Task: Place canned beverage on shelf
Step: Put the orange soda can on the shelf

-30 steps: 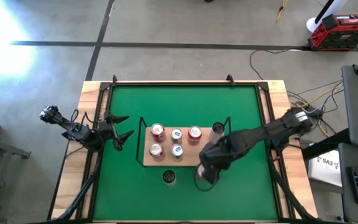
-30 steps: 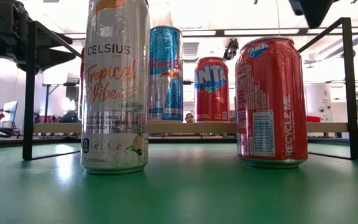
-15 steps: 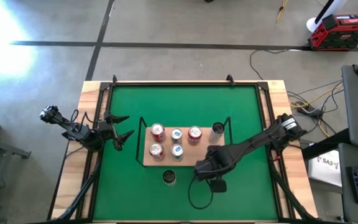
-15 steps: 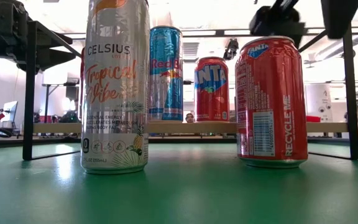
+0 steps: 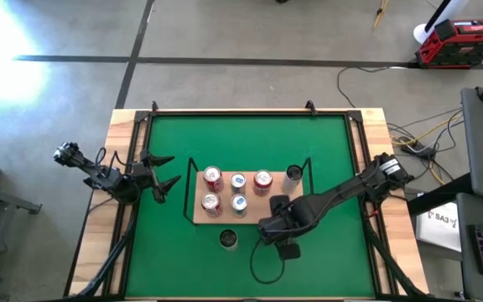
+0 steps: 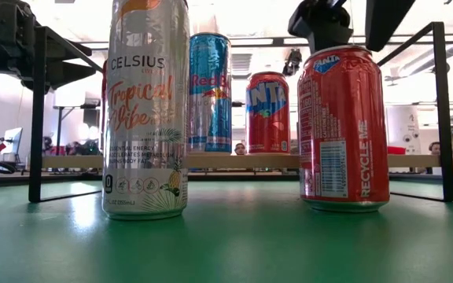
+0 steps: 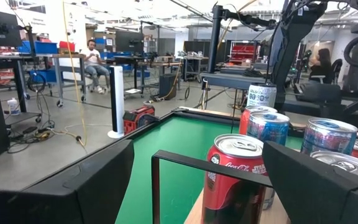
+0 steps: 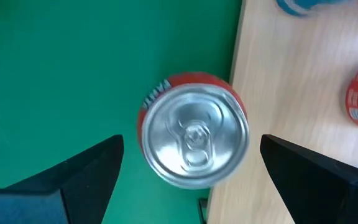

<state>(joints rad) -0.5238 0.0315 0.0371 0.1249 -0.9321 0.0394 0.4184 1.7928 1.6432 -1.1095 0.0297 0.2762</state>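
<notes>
- Right gripper [image 5: 277,228]: over the near Fanta can [image 8: 193,134], top-down, fingers [image 8: 79,171] spread wide on either side of it, clear of its sides in the wrist view.
- Holding nothing; from the low view, dark gripper parts just above the can's rim, contact hard to judge.
- Near Fanta can: upright on the mat [image 5: 250,138], just in front of the shelf [image 5: 198,214] near its right end, not on the board.
- Celsius can [image 6: 146,110]: upright on the mat, in front of the shelf and apart from the Fanta can, with open mat between them.
- Shelf: mid-mat, six cans upright on it, four at the back and two in front toward its left half.
- Bare board at the front right, right behind the Fanta can.
- Black wire uprights at both shelf ends; one back can [image 5: 293,174] standing right at the right upright, on the board.
- Broad open mat behind the shelf and to both its sides; a broad strip in front, taken up by the two loose cans.
- Left gripper [image 5: 168,171]: waiting at the mat's left edge, just left of the shelf, fingers wide, empty, pointed toward the shelf's left upright.
</notes>
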